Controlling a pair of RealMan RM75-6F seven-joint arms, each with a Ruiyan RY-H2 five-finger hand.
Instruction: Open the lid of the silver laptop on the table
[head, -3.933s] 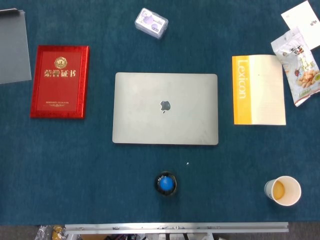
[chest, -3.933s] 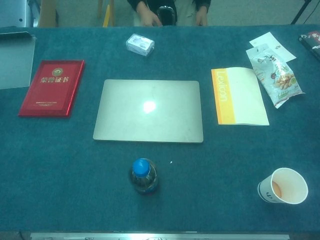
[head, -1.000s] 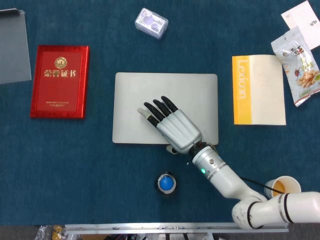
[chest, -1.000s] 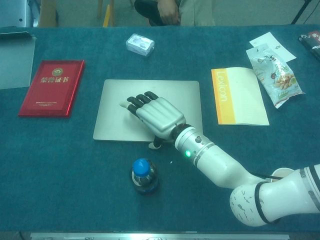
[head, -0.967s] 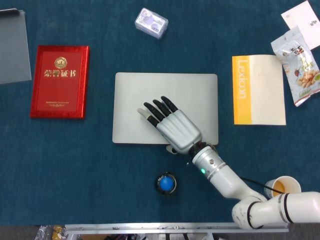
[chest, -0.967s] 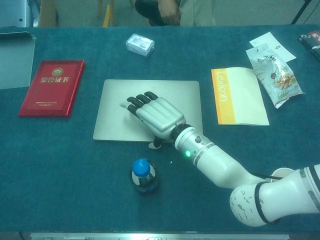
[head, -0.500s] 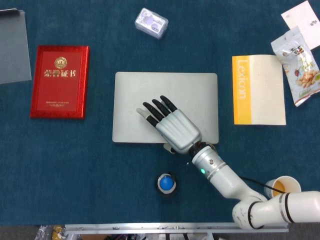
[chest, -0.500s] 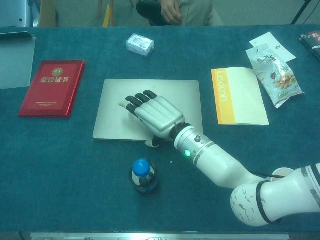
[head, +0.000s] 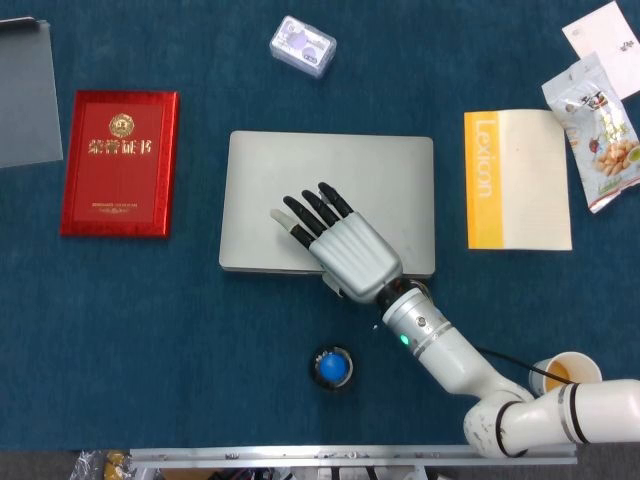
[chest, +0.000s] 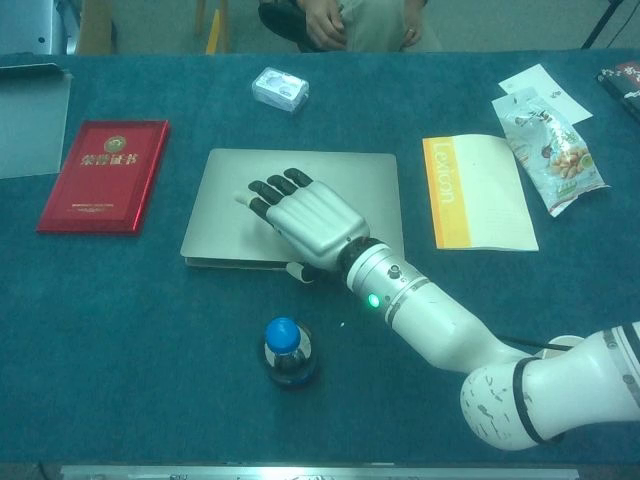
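While the silver laptop (head: 328, 203) lies flat-backed at the middle of the blue-green felt table (head: 150, 330), its smooth matte lid shows a thin dark gap along the near edge in the chest view, raised slightly off the base. Across that lid lies the right hand (head: 345, 250), a silver shell with dark fingertips (head: 300, 208); its fingers are spread flat on the lid, and the thumb tucks at the near edge. Whether the thumb hooks under the lid cannot be told.

Left of the laptop lies a glossy red certificate folder (head: 120, 163) with gold lettering. Right of it lies a yellow-and-cream book (head: 516, 180). Beyond the book, a crinkled snack packet (head: 596, 130) is cut off at the frame edge. Near the laptop's front edge stands a bottle with a blue cap (head: 332, 368). A paper cup (head: 566, 380), partly hidden behind the right arm, stands off to the right. Behind the laptop sits a small clear plastic box (head: 302, 45).
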